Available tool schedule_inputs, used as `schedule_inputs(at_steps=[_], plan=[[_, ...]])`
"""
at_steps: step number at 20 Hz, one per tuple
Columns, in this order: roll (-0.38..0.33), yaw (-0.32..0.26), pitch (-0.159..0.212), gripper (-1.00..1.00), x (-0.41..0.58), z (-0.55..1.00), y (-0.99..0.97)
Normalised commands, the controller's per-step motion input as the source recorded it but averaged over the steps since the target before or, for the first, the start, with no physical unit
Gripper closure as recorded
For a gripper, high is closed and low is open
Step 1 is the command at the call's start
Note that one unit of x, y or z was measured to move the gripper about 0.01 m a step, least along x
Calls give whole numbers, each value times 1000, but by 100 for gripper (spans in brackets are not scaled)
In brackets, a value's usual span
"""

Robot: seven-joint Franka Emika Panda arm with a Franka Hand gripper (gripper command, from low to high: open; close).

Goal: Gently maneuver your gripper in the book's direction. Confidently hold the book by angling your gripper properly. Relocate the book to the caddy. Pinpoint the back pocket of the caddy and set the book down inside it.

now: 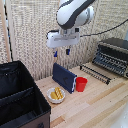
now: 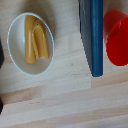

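Bowl [image 1: 56, 95] holds yellow food [image 2: 36, 39]; caddy [image 1: 20, 100] pockets look empty.

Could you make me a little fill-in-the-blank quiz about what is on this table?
1. The cup beside the book is coloured ____.
2. The gripper hangs ____ the book, not touching it.
3. The white bowl holds something coloured ____.
4. The book stands between the bowl and the ____.

Missing words: red; above; yellow; cup

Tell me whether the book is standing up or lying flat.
Standing on edge: the book rises above the red cup, and the wrist view shows its thin top edge and part of one side.
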Motion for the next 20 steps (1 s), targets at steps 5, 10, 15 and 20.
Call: schedule_inputs(at_steps=[5,10,15,20], plan=[[56,131,34,-100,366,-350,-495],[71,139,33,-100,406,-320,-436],[34,111,56,-100,360,-280,-236],[9,28,86,-100,230,-311,-29]])
